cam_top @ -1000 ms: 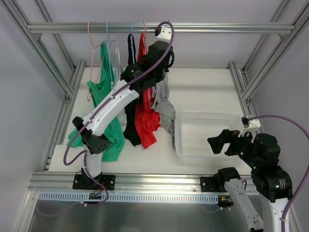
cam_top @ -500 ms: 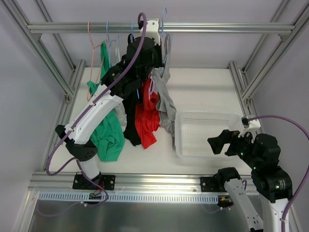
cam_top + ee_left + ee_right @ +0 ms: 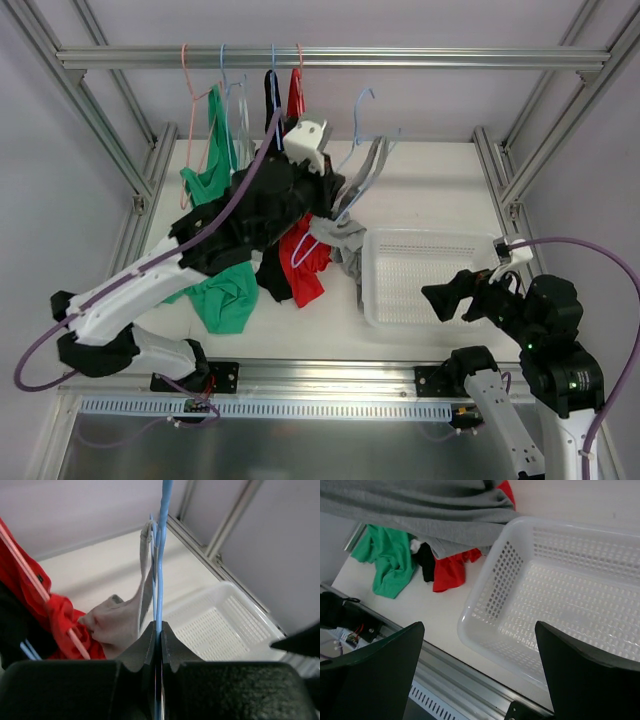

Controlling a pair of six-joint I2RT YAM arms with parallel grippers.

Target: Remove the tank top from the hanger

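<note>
A grey tank top point(image 3: 349, 236) hangs on a light blue wire hanger point(image 3: 362, 108). The hanger is off the rail and tilted, its hook in free air. My left gripper point(image 3: 324, 196) is shut on the hanger's wire. In the left wrist view the blue hanger point(image 3: 161, 570) runs up from between the closed fingers of the left gripper point(image 3: 158, 633), with the grey top point(image 3: 119, 621) draped to its left. My right gripper point(image 3: 448, 297) is open and empty at the near side of the white basket point(image 3: 432, 316). In the right wrist view the right gripper point(image 3: 480, 670) hovers over the basket's near rim point(image 3: 481, 641).
A metal rail point(image 3: 460, 58) crosses the top, holding hangers with a green top point(image 3: 212, 170), a black one point(image 3: 272, 92) and a red one point(image 3: 311, 268). Their lower ends lie on the white table. Aluminium frame posts stand at both sides.
My left arm has lifted the blue hanger with the grey top off the rail and drawn it toward the front. The right arm has barely moved.
</note>
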